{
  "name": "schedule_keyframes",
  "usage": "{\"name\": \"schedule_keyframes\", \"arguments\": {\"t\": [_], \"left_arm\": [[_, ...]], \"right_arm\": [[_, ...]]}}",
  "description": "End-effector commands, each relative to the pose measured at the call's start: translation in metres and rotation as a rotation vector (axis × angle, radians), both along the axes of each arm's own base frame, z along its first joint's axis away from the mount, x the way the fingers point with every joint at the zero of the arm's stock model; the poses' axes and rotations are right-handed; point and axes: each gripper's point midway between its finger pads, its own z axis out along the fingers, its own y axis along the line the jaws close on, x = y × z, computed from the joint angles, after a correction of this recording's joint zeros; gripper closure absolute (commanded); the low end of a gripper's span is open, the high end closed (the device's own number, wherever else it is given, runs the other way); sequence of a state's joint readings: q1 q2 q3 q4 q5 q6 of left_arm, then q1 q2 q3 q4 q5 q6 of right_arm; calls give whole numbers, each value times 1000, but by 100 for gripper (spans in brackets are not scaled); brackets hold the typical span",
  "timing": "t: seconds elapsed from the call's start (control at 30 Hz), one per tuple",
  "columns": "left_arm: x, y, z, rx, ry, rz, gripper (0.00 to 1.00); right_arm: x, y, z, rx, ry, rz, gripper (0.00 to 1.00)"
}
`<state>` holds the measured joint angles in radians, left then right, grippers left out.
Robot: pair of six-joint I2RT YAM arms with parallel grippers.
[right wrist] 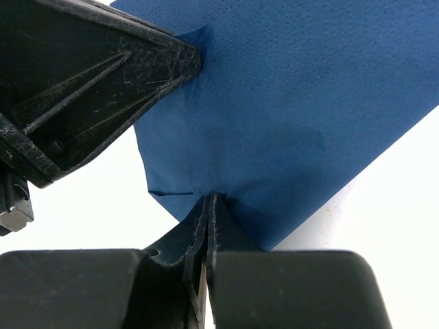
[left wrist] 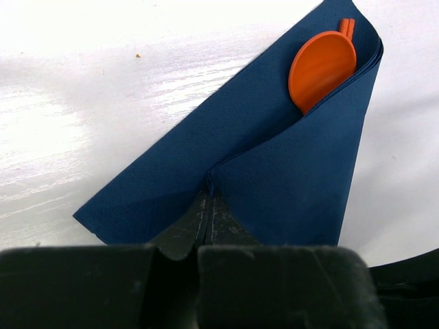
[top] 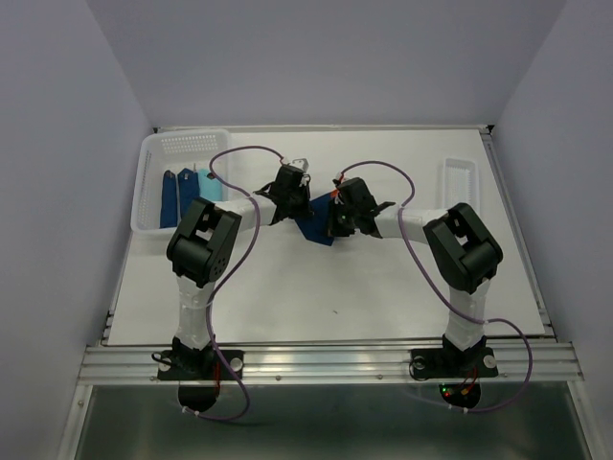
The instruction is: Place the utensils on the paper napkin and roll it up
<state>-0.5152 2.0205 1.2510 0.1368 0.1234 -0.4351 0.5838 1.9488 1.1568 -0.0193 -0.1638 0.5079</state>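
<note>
top: overhead from near edge, far | wrists: close, share paper napkin point(left wrist: 274, 171)

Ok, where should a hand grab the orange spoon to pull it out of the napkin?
Probably the exposed bowl of the orange spoon, pinched across its edges from the fold's open side; the paper napkin covers the rest.

my left arm point(top: 204, 244) and right arm point(top: 465, 249) rise from their bases, elbows up, forearms angled inward to the middle. my left gripper point(left wrist: 209, 195) is pressed closed, pinching a napkin point(left wrist: 288, 178) edge. my right gripper point(right wrist: 211, 200) is clamped likewise on another edge, just beside the left one.
</note>
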Motion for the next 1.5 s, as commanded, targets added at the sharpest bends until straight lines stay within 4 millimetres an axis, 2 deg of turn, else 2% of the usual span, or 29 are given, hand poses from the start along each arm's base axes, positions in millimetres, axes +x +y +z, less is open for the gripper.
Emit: {"name": "schedule_keyframes", "arguments": {"t": [0.0, 0.17, 0.4, 0.63, 0.97, 1.2, 1.47], "left_arm": [[10, 3, 32, 4, -77, 15, 100], [9, 3, 38, 3, -87, 10, 100], [6, 3, 43, -12, -91, 10, 100], [3, 2, 57, -33, -111, -7, 100], [6, 8, 28, 21, -71, 7, 100], [13, 18, 25, 63, -84, 38, 100], [16, 16, 20, 62, -77, 31, 100]], "right_arm": [[-8, -19, -7, -115, 14, -4, 99], [-1, -18, 8, -119, -23, -1, 91], [7, -15, 26, -113, -67, 4, 88], [8, -14, 18, -121, -45, 10, 88], [15, -9, 42, -93, -91, 10, 84], [14, -10, 41, -98, -88, 15, 83], [12, -9, 46, -89, -93, 19, 83]]}}
